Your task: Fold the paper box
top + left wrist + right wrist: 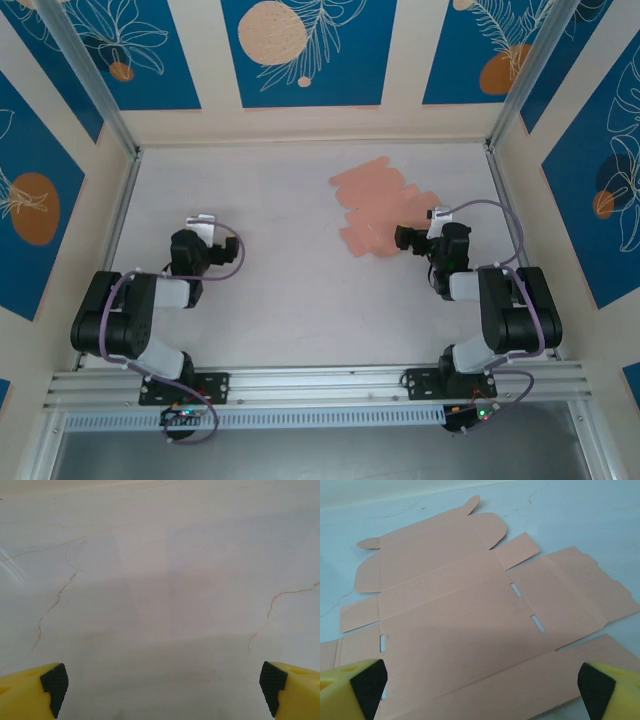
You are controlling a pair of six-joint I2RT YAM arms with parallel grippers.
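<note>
Right gripper [480,692], spread wide, empty (left gripper [162,687] likewise), faces the flat paper box [465,610], nothing folded yet.

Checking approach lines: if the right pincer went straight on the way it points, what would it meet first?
The right pincer, open, would meet the paper box first. The flat, unfolded pink sheet lies on the table directly ahead, and its near edge seems to reach between the fingers.
</note>
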